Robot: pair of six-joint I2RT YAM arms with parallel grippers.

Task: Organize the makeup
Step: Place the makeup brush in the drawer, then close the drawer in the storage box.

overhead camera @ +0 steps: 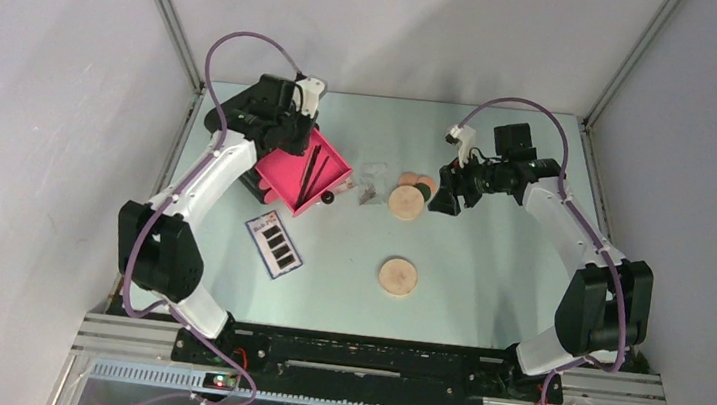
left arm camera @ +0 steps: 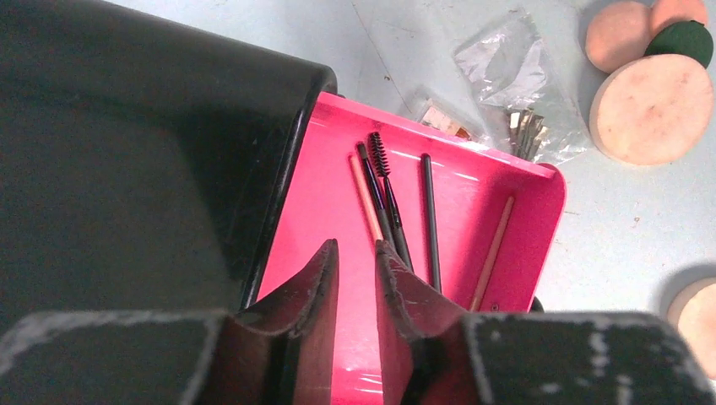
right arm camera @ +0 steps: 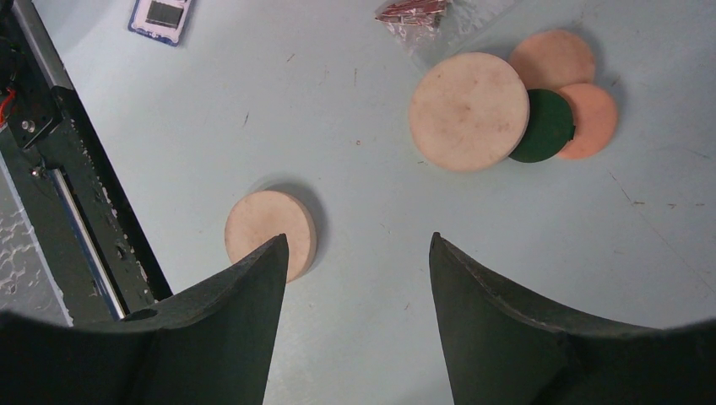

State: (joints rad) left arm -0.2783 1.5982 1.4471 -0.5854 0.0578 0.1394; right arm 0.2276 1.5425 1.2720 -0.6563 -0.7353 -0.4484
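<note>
Nearest the bases, one tan disc [overhead camera: 397, 276] lies flat and alone on the table [overhead camera: 494, 307]. The palette [overhead camera: 274, 245] lies well to its left, dark pans in a row. Farther out, the right gripper [right arm camera: 359, 240] hangs above bare table, fingers spread wide, holding and touching nothing. The second disc [right arm camera: 469, 110] lies just to its left, pale and lightly smudged. It touches a green round [right arm camera: 545, 126], which is tucked against two peach rounds [right arm camera: 553, 57]. The clear packet [left arm camera: 515, 76] lies crumpled just beside that cluster, on the drawer's side. The pink drawer [left arm camera: 473, 211] sits against the black box [left arm camera: 127, 169] and holds the thin black and pink sticks [left arm camera: 429, 219], lying lengthwise, one with a brush tip. The left gripper [left arm camera: 356, 253] is over this drawer, fingers only a narrow slit apart with nothing between them. Whether they touch the drawer floor cannot be told.
</note>
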